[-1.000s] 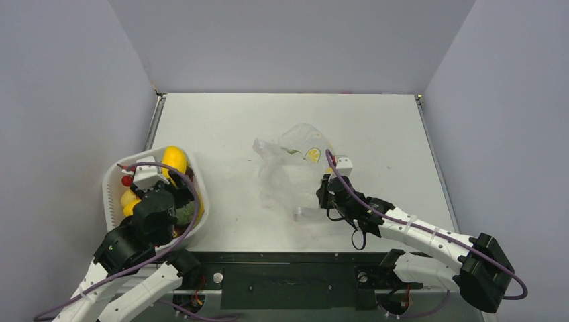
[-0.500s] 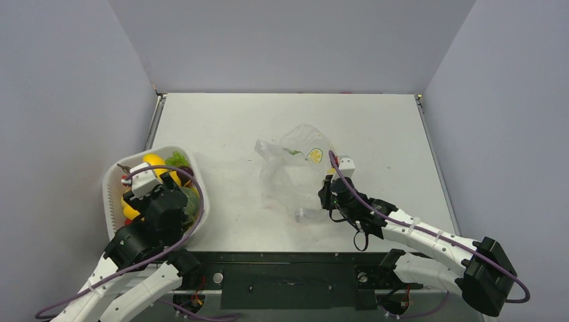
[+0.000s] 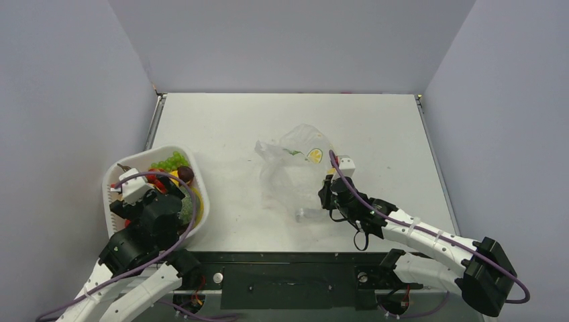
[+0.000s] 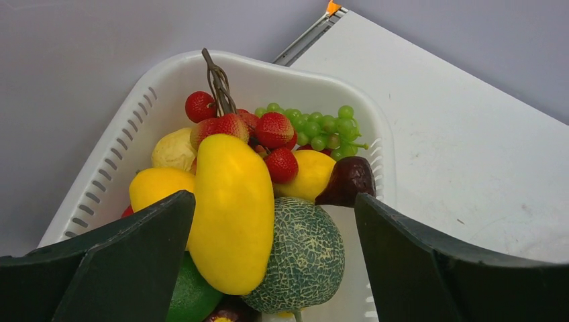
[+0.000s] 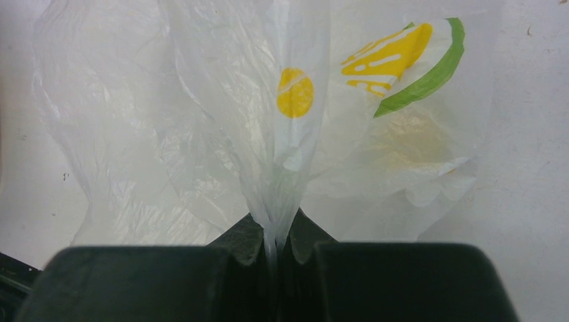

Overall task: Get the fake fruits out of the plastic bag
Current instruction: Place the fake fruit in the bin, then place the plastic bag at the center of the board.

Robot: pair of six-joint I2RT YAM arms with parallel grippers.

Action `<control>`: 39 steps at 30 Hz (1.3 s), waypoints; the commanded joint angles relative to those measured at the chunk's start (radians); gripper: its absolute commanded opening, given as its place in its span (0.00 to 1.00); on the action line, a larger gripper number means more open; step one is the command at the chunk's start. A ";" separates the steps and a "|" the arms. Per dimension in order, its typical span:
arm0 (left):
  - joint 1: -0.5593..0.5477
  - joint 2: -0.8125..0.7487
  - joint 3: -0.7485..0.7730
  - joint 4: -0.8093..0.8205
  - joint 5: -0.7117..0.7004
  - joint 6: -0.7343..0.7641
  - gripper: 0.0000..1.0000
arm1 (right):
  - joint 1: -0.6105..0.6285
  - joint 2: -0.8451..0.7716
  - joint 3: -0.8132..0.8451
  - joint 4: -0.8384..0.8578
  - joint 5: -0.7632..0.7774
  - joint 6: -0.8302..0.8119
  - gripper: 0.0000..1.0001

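Two arms show in the top view. The left gripper (image 3: pixel 161 194) hangs over the white basket (image 3: pixel 111 184) at the table's (image 3: pixel 235 121) near-left edge. A second ago it carried a yellow mango above that basket. Now the arm has pulled back toward its base, uncovering the green grapes (image 3: pixel 168 162) and red fruit behind it. The right gripper (image 3: pixel 327 194) has barely shifted. Its arm reaches low across the table from the near right, its tip against the plastic bag (image 3: pixel 295 168), which lies crumpled mid-table.

From the left wrist, the jaws stand wide apart and grasp nothing. The yellow mango (image 4: pixel 231 215) lies between them atop the pile of fake fruits (image 4: pixel 268 188), leaning on a netted melon (image 4: pixel 302 255). Strawberries (image 4: pixel 272 131), a lemon (image 4: pixel 312 174) and a dark brown fruit (image 4: pixel 345 181) sit behind it. Only part of this heap is clear from above.

From the right wrist, the fingers (image 5: pixel 245 241) are clenched on a bunched fold of the bag's film, which rises from them. A yellow and green print (image 5: pixel 402 60) marks the bag. A pale yellowish shape shows through the film below the print, but I cannot tell what it is.
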 commanded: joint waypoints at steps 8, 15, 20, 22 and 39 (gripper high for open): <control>0.004 -0.076 0.024 0.111 0.081 0.103 0.95 | -0.010 0.029 0.045 0.023 0.006 -0.013 0.00; 0.004 -0.065 0.004 0.263 0.337 0.211 0.96 | -0.052 0.061 0.150 -0.003 0.032 -0.054 0.00; 0.004 0.013 0.010 0.323 0.513 0.253 0.96 | -0.163 0.120 0.285 -0.097 0.100 -0.074 0.00; 0.003 0.042 0.016 0.330 0.564 0.265 0.96 | -0.230 0.153 0.359 -0.142 0.114 -0.070 0.00; 0.004 0.034 0.010 0.374 0.839 0.256 0.97 | -0.634 0.670 0.875 -0.279 0.172 -0.152 0.28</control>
